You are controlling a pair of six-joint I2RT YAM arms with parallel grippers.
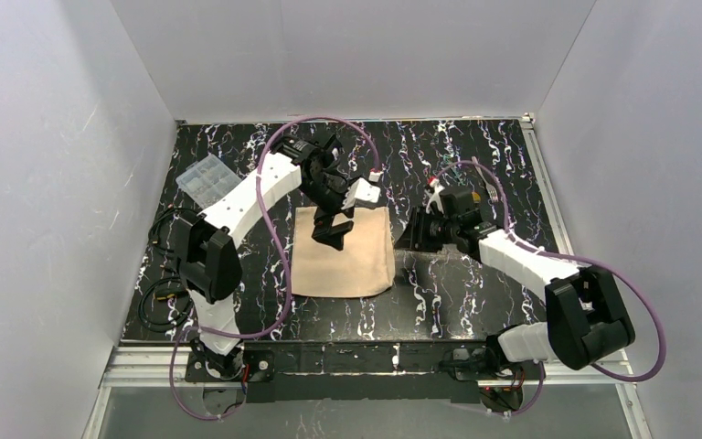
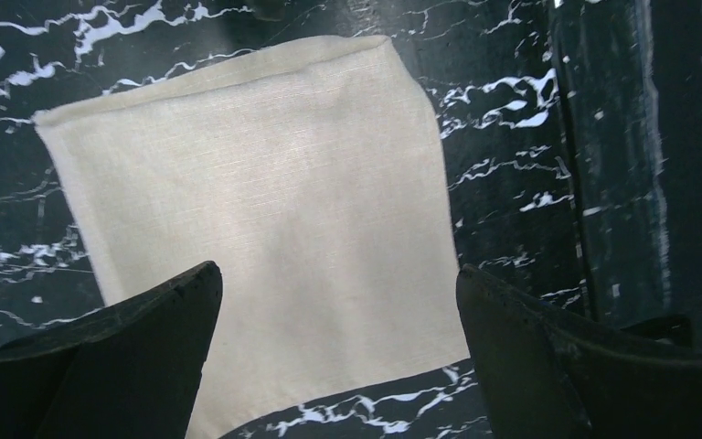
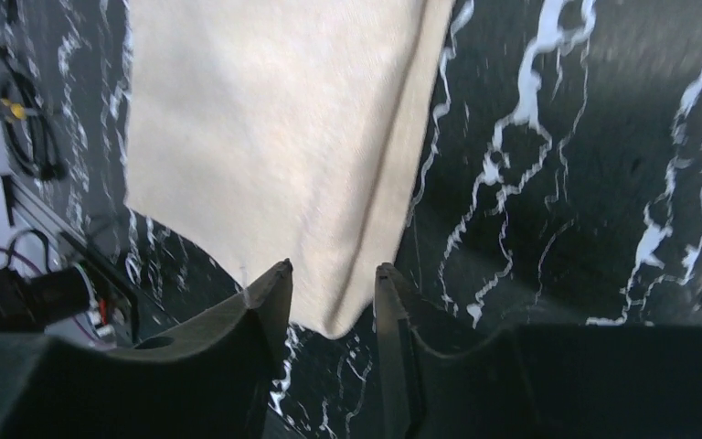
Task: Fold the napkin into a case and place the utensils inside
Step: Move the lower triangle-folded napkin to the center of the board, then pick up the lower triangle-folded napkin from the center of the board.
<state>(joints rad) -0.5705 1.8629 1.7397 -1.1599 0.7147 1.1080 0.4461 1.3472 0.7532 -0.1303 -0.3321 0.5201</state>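
The napkin lies folded into a tan rectangle on the black marbled table. My left gripper hovers over its far part, jaws wide open and empty; in the left wrist view the napkin fills the space beyond the gripper. My right gripper is low at the napkin's right edge. In the right wrist view its jaws stand narrowly apart, with a napkin corner lying between the tips, not pinched. A thin silver fork seems to lie behind the right arm. The spoon is out of view.
A clear plastic compartment box sits at the far left of the table. Black cables lie at the left edge. A metal rail runs along the near edge. White walls enclose the table on three sides.
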